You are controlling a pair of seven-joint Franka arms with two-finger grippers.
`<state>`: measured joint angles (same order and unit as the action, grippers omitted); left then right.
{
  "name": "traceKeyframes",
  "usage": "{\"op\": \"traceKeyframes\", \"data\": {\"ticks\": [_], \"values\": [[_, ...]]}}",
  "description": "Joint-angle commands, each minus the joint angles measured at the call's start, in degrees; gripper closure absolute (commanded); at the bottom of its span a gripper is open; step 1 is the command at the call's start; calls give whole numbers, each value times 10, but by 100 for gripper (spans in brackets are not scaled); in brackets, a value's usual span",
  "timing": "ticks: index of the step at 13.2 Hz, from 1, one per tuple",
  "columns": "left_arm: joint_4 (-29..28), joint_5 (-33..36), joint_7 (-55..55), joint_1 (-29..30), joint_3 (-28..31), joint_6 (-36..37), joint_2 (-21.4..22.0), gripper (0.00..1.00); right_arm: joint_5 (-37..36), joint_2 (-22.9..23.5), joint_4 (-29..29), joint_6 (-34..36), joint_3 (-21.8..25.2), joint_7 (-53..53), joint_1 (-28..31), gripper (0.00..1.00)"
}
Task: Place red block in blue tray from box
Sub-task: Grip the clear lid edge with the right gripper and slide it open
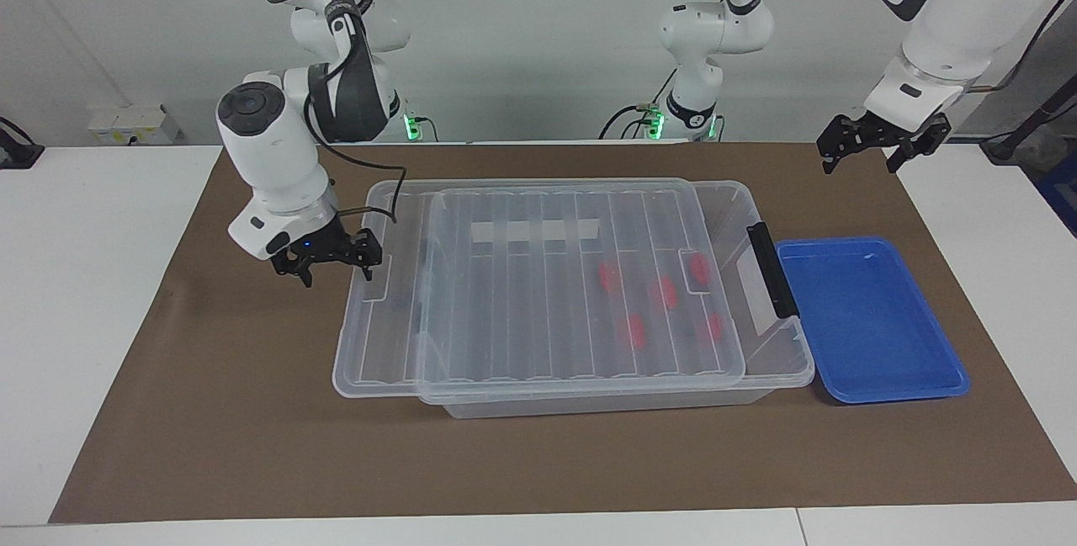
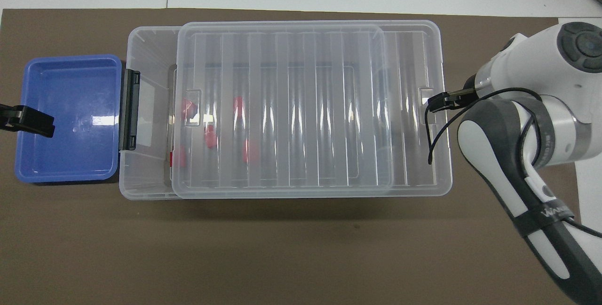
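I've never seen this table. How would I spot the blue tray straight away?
Find the big clear box with its ribbed lid in the middle of the brown mat. At the box's end with the black latch, toward the left arm's end of the table, lies the blue tray. It is the only solid bright blue thing, shallow, much smaller than the box, with nothing in it.

Two white Franka arms with rounded grey-black joint caps, black two-finger grippers, left gripper (image 1: 883, 151) and right gripper (image 1: 331, 257), loose black cables, green lights at bases.
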<state>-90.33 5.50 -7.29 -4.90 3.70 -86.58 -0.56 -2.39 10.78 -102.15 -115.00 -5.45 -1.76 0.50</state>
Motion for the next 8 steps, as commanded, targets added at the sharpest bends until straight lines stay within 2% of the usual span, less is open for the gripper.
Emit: {"op": "traceKeyframes", "data": {"ticks": [1,8], "values": [[-5,3,-3,1,2,8,7,0,-7,-16,-29,-1,-4,-60,28,0],[-5,3,-3,1,1,8,7,0,-7,-16,-34,-8,-4,-170,67,0]]}}
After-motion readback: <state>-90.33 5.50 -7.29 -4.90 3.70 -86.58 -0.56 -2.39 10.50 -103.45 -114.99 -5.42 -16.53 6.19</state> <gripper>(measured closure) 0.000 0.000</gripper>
